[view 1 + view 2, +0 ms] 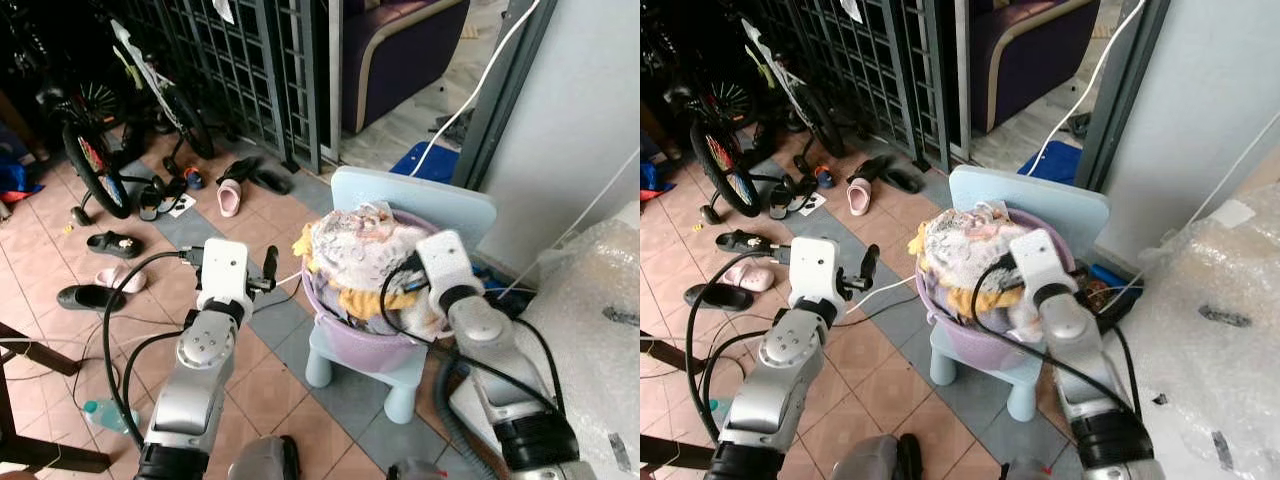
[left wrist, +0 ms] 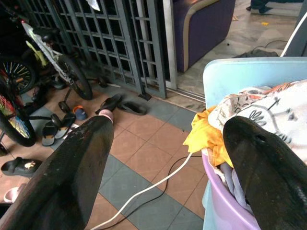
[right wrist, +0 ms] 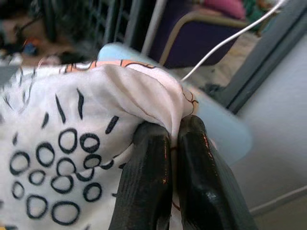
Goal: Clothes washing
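Laundry (image 1: 362, 255) heaped in a lilac basket (image 1: 365, 345) sits at the centre of the head-camera frame, the basket resting on a small pale-blue plastic chair (image 1: 412, 205) on a tiled floor. At upper left, a bicycle (image 1: 95, 150) leans beside a dark metal grille (image 1: 235, 70), with sandals and slippers (image 1: 228, 197) scattered on the tiles below it. Lower left of centre, the left gripper (image 1: 262, 270) hangs just beside the basket, its two black fingers (image 2: 72, 177) spread wide apart and touching nothing; a white cable (image 2: 148, 184) runs across the floor between them in the left wrist view. Right of centre, the right gripper (image 3: 173, 143) reaches into the pile, its fingers pressed together on a fold of white cloth printed with black rings (image 3: 72, 143). A yellow garment (image 1: 372, 300) shows among the clothes. Bubble wrap (image 1: 590, 330) covers a bulky object at far right, beside a grey wall (image 1: 590, 110).
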You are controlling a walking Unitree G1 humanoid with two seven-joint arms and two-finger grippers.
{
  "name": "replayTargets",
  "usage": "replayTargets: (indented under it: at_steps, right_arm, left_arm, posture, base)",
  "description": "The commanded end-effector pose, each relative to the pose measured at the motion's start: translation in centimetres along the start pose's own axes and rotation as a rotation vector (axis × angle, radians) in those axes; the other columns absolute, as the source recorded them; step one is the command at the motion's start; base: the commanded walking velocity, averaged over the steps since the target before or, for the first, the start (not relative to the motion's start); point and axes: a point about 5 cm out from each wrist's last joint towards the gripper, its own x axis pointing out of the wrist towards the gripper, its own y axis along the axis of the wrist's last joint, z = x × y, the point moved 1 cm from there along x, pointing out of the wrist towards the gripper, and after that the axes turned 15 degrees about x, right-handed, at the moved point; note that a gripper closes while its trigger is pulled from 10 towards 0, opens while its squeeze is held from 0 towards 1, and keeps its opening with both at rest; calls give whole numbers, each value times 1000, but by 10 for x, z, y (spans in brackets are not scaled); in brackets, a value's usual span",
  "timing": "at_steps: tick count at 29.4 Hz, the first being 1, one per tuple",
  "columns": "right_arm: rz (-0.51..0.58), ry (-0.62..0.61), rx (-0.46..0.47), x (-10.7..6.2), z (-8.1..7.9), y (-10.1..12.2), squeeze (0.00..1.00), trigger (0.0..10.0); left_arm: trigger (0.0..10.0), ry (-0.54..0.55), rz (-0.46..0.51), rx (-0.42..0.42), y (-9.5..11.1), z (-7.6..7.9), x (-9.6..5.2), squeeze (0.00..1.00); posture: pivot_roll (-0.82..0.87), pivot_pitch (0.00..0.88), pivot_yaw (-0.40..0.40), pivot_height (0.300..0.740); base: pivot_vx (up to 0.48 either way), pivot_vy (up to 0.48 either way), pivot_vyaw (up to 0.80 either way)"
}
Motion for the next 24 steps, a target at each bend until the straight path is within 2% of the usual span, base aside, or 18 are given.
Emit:
replayTargets:
  at_steps: [1, 2, 4, 6, 8, 9, 10, 12, 13, 17, 20, 24]
  right_arm:
    - [68, -7, 21, 2, -1, 15, 0, 0]
    - [90, 20, 54, 5, -5, 21, 0, 0]
    - [82, 38, 60, 6, -8, 21, 0, 0]
    - [-8, 116, 72, 5, -21, 7, 0, 0]
    - [-115, 179, 53, 2, -31, -11, 0, 3137]
    - [-213, 226, 24, -2, -39, -28, 0, 9765]
    - [-213, 226, 24, -2, -39, -28, 0, 9765]
    - [-280, 254, 25, -6, -45, -40, 0, 10000]
    - [-298, 270, 20, -8, -47, -43, 1000, 10000]
    - [-306, 280, -4, -8, -50, -45, 1000, 10000]
    - [-275, 256, -8, -3, -48, -37, 1000, 10000]
    - [-197, 180, -21, 4, -34, -21, 1000, 10000]
  left_arm:
    - [10000, 11, -21, 16, -4, -3, 1, 0]
    - [10000, 12, -21, 15, -4, -3, 1, 0]
    - [10000, 11, -21, 15, -4, -3, 1, 0]
    - [10000, 8, -20, 15, -3, -1, 2, 0]
    - [10000, 9, -21, 14, -3, -1, 2, 0]
    - [10000, 10, -23, 13, -3, -1, 2, 0]
    - [10000, 10, -23, 13, -3, -1, 2, 0]
    - [10000, 10, -24, 14, -3, -1, 2, 0]
    - [10000, 9, -25, 15, -3, -1, 2, 0]
    - [10000, 9, -28, 17, -4, -2, 1, 0]
    - [10000, 10, -28, 25, -4, -3, 2, 0]
    - [10000, 14, -32, 24, -4, -3, 1, 0]
  posture:
    - [-40, 46, 88, 740]
    - [-43, 45, 87, 740]
    - [-44, 44, 84, 740]
    - [-44, 45, 80, 740]
    - [-44, 46, 79, 740]
    - [-42, 48, 78, 740]
    - [-42, 48, 78, 740]
    - [-41, 49, 78, 740]
    - [-39, 52, 76, 740]
    - [-36, 57, 74, 740]
    - [-34, 61, 76, 740]
    - [-30, 79, 62, 740]
  base:
    - [0, 0, 0]
    - [0, 0, 0]
    - [0, 0, 0]
    - [0, 0, 0]
    - [0, 0, 0]
    - [0, 0, 0]
    - [0, 0, 0]
    - [0, 0, 0]
    - [0, 0, 0]
    - [0, 0, 0]
    - [0, 0, 0]
    - [0, 0, 0]
